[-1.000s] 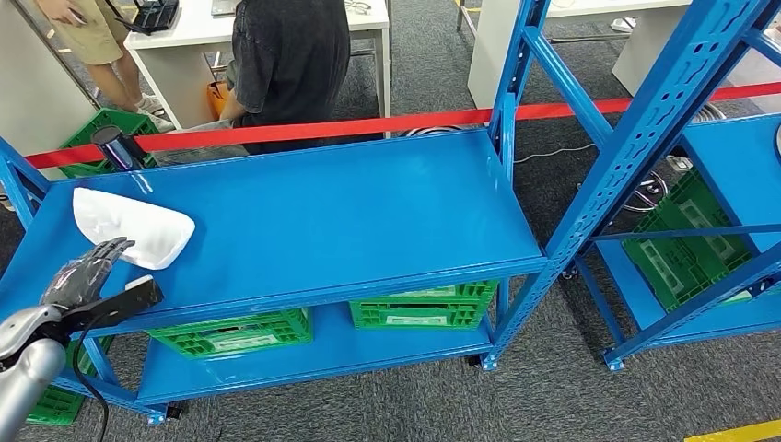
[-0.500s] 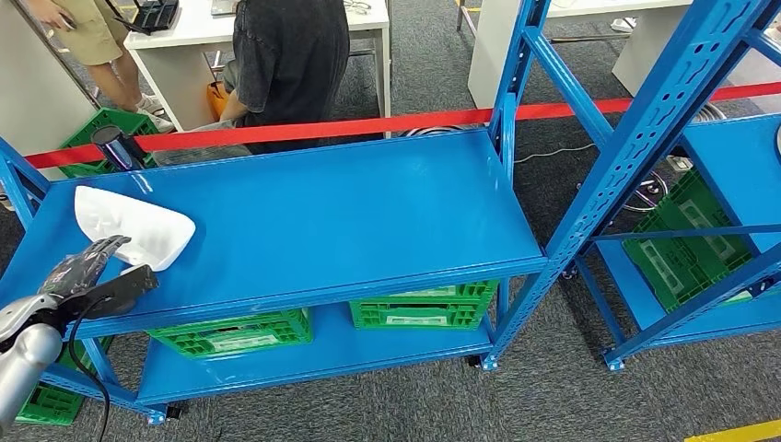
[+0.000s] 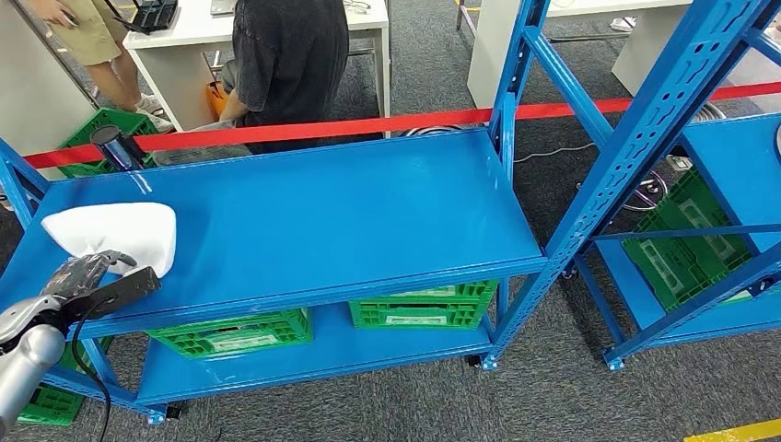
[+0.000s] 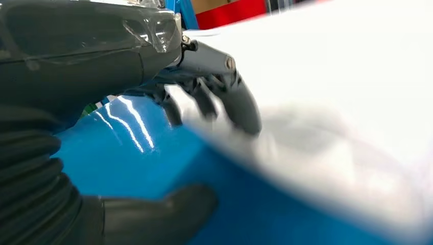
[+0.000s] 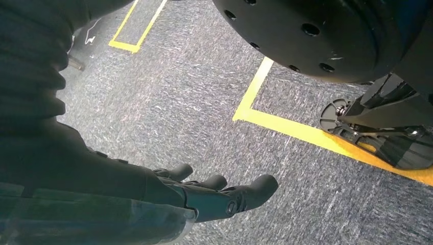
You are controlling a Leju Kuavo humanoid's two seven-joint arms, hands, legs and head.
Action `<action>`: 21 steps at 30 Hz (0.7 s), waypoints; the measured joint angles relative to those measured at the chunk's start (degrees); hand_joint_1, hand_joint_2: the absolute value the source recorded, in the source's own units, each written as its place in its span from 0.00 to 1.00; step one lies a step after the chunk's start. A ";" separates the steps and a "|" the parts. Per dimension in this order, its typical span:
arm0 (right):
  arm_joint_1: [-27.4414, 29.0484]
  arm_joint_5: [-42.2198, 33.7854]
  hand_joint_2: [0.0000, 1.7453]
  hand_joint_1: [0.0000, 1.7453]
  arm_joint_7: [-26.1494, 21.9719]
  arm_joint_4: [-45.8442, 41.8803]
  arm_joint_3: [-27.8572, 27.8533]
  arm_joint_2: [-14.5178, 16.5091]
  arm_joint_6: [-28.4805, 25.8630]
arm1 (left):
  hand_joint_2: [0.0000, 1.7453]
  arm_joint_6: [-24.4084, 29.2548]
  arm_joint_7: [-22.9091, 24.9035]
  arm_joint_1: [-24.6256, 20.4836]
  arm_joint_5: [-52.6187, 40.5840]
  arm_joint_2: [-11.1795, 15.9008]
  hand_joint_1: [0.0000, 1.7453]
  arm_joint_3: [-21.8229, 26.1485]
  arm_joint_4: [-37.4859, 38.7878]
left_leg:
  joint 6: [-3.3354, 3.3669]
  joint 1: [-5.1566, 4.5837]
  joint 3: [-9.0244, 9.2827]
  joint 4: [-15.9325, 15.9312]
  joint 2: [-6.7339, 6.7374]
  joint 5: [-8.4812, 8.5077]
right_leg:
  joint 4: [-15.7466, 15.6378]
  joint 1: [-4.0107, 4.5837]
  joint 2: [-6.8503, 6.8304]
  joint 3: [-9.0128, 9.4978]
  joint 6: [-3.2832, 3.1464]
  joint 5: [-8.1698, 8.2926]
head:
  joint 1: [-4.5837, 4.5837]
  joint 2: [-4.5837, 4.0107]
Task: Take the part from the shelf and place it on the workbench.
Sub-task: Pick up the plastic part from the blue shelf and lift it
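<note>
White part, lower left of the head view, on the top shelf near its front edge: long axis runs roughly left-right across the frame, broad rounded end toward frame right, narrower end toward the left edge. Left hand sits at the part's near edge w/ fingers on the part and thumb low and apart (whether it's gripped yet can't be told), prob. placed there for a lift-off. Right hand hangs over carpet, fingers apart, holding nothing.

Glossy blue metal shelf mid-frame, a smooth white moulded part at its left. Bright green latticed plastic crates beneath; red barrier tape crosses above.
</note>
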 joint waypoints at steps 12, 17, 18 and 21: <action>-0.01 0.02 1.00 0.00 0.00 -0.16 0.00 0.05 0.09 | 1.00 -0.07 -0.10 0.12 0.48 0.00 1.00 -0.25 0.87 | 0.00 -0.01 -0.03 0.00 -0.01 0.00 | 0.00 -0.01 -0.01 -0.01 0.00 0.00 | 0.00 0.00; -0.02 0.05 1.00 0.00 0.00 -0.18 0.00 0.07 0.11 | 1.00 -0.20 -0.10 0.18 0.55 0.00 1.00 -0.25 1.07 | 0.00 -0.01 -0.03 0.00 -0.01 0.00 | 0.00 -0.01 -0.01 -0.01 0.00 0.00 | 0.00 0.00; -0.02 0.06 1.00 0.00 0.00 -0.18 0.00 0.07 0.12 | 1.00 -0.24 -0.10 0.19 0.56 0.00 1.00 -0.27 1.12 | 0.00 0.00 -0.03 0.00 -0.01 0.00 | 0.00 -0.01 -0.01 -0.01 0.00 0.00 | 0.00 0.00; -0.02 0.07 1.00 0.00 0.00 -0.18 0.00 0.07 0.13 | 1.00 -0.32 -0.10 0.20 0.63 0.00 1.00 -0.38 1.28 | 0.00 0.00 -0.03 0.00 -0.01 0.00 | 0.00 -0.01 -0.01 -0.01 0.00 0.00 | 0.00 0.00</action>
